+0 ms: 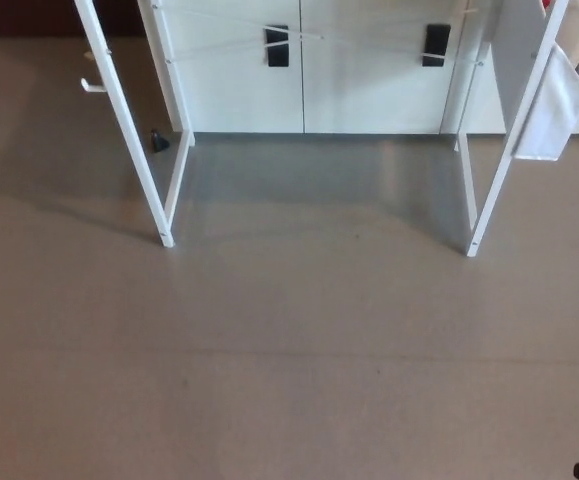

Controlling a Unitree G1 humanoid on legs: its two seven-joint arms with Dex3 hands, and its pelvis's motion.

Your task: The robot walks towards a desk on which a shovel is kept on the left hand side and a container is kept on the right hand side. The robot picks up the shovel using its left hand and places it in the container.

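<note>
The white desk legs (124, 120) and a small black object stand on the grey floor (289, 340), before white cabinet doors (304, 70). Neither shovel nor container shows, so their lie cannot be told. Only a black tip of the right hand shows; fingers cannot be told.

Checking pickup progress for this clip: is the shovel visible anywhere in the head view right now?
No: the head view shows the floor, the white desk legs, a white pouch hanging at the right and cabinet doors behind; the desk top is out of frame.
</note>
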